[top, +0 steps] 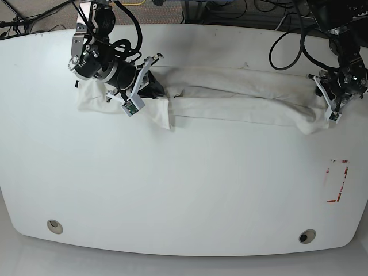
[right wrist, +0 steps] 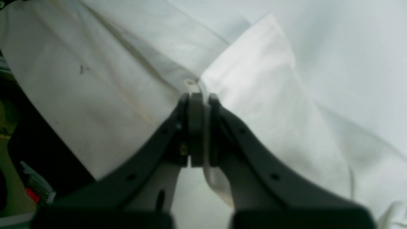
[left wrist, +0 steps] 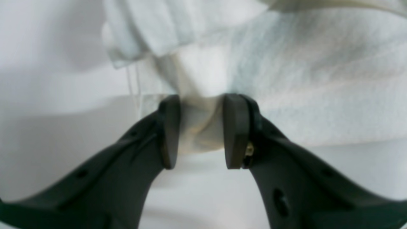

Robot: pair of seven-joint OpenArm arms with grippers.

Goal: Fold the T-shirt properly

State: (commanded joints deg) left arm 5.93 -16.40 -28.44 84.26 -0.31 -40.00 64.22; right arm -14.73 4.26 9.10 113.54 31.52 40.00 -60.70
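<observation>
The T-shirt (top: pixel 241 98) lies in a long, bunched strip across the far part of the white table (top: pixel 172 190), running from about 10 o'clock to about 2 o'clock in the base view. The right gripper (right wrist: pixel 198 127) is at the 10 o'clock end, and its jaws are pressed together with a thin edge of white cloth pinched between them. The left gripper (left wrist: pixel 200 130) is at the 2 o'clock end. Its jaws are a little way apart with a thick wad of cloth squeezed between the pads (left wrist: pixel 170 130), so it looks like it is holding the shirt too. The shirt is not flat yet, so the folding looks like it is near its start. A few things could go wrong. The right side holds only a thin bit of cloth, so it might slip out if the arm pulls hard. If the two arms do not move together, the strip could twist or sag in the middle. Then the fold would come out crooked. A small red mark (top: pixel 336 181) sits on the table at about 4 o'clock, well apart from the shirt.
</observation>
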